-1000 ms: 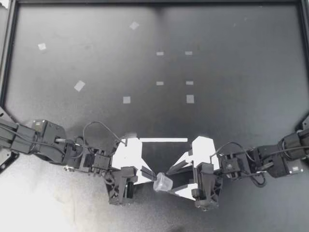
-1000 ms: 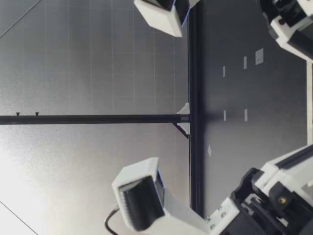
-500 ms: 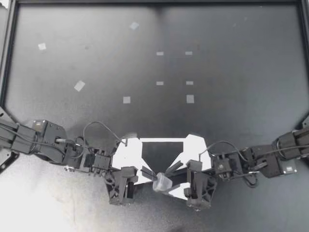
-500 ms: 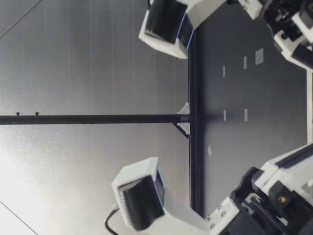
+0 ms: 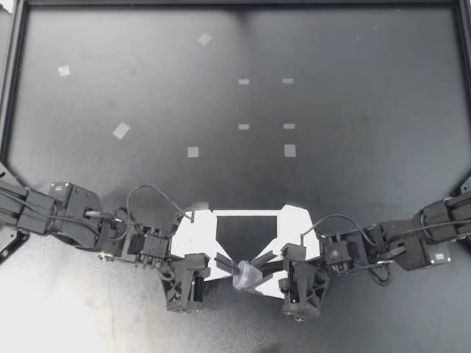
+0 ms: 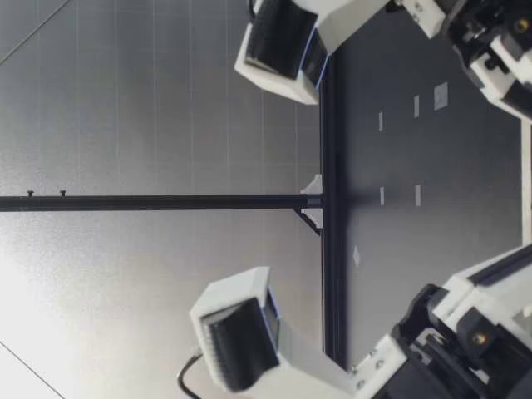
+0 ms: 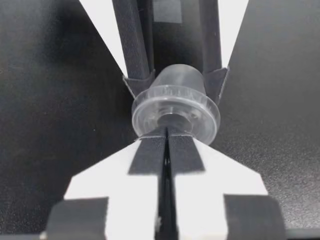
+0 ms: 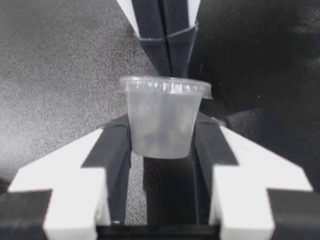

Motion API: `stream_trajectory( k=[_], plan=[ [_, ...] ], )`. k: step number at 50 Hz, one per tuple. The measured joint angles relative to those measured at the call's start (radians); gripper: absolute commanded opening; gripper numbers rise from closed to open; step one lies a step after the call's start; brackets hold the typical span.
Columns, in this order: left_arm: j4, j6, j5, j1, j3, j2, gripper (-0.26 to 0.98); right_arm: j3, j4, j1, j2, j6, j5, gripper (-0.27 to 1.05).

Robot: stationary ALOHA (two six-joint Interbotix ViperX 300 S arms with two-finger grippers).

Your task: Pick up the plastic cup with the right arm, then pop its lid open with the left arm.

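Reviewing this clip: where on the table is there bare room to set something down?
The black table is bare across its right side, beyond the pale tape squares, and in the strip just nearer than those squares. Crowded: the near middle, where the left gripper and right gripper meet at the small clear lidded plastic cup.

We are in a robotics lab or test cell: a matte black table [image 5: 353,191] edged with a black metal frame [image 5: 13,81], bits of pale tape [image 5: 121,130] marking spots on it, and a plain grey gridded wall [image 6: 125,100] behind.
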Motion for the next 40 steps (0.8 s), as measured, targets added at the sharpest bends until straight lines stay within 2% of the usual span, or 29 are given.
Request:
stream_trajectory(
  k=[7,15,18,22,28,31,35,40],
  plan=[
    [-0.005,-0.003,-0.009,0.0,0.041,-0.089,-0.04,0.092,0.002,0.002,-0.084,-0.018,-0.043,0.36],
    [-0.118,-0.103,-0.086,-0.002,0.104,-0.186,0.0,0.224,0.0,0.0,-0.242,-0.104,-0.273,0.36],
    [-0.16,-0.199,-0.149,-0.002,0.137,-0.206,0.04,0.27,-0.003,0.0,-0.287,-0.156,-0.405,0.36],
    [-0.179,-0.356,-0.252,-0.006,0.172,-0.216,0.11,0.325,-0.006,0.0,-0.313,-0.224,-0.586,0.36],
    [-0.164,-0.661,-0.485,-0.014,0.224,-0.216,0.27,0.351,-0.006,0.0,-0.293,-0.298,-0.776,0.36],
    [-0.14,-0.802,-0.614,-0.014,0.242,-0.204,0.39,0.344,-0.006,0.0,-0.265,-0.316,-0.83,0.36],
    [-0.112,-0.965,-0.756,-0.014,0.245,-0.175,0.58,0.302,-0.006,0.0,-0.207,-0.327,-0.848,0.36],
    [-0.097,-1.072,-0.827,-0.015,0.227,-0.143,0.78,0.227,-0.006,0.0,-0.137,-0.331,-0.848,0.36]
  ],
)
